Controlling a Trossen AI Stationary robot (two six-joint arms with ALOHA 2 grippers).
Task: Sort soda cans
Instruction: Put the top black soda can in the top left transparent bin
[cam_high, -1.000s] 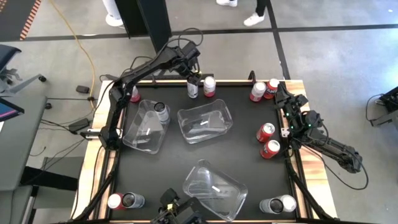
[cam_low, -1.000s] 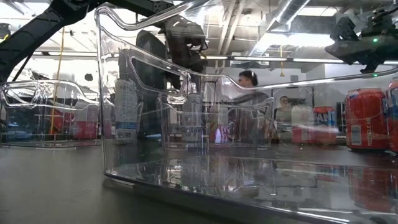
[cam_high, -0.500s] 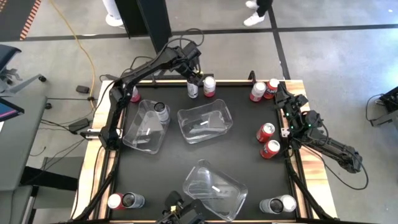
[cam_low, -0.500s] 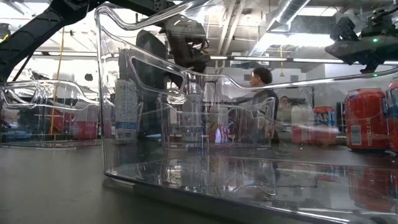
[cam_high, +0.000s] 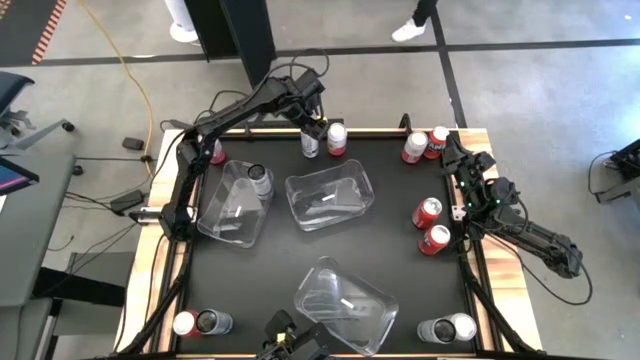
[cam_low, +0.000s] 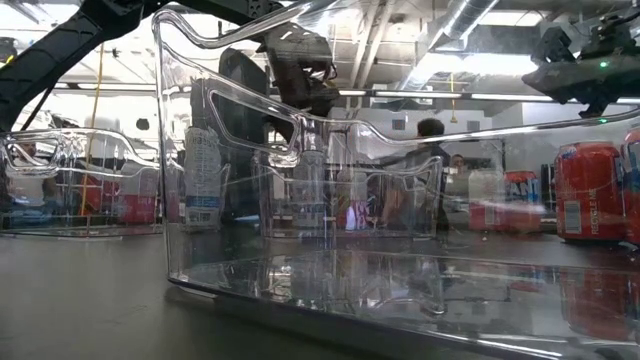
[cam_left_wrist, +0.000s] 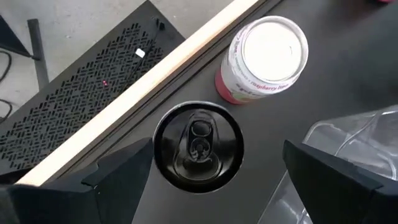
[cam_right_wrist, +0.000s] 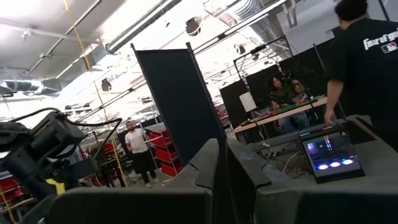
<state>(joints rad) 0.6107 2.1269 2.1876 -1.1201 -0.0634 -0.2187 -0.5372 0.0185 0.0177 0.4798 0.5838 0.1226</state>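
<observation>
Left arm's fingers (cam_left_wrist: 118, 180) lowered, straddling dark can (cam_left_wrist: 198, 147).

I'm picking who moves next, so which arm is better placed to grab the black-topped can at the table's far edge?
Left. Its open pincer hovers directly above the black-topped can, fingers on either side. The right pincer looks shut, farther off.

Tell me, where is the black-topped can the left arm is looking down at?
In the high view the black-topped can stands at the table's far edge, left of centre, close beside a pink-and-white can. The left gripper hovers open right above it.
</observation>
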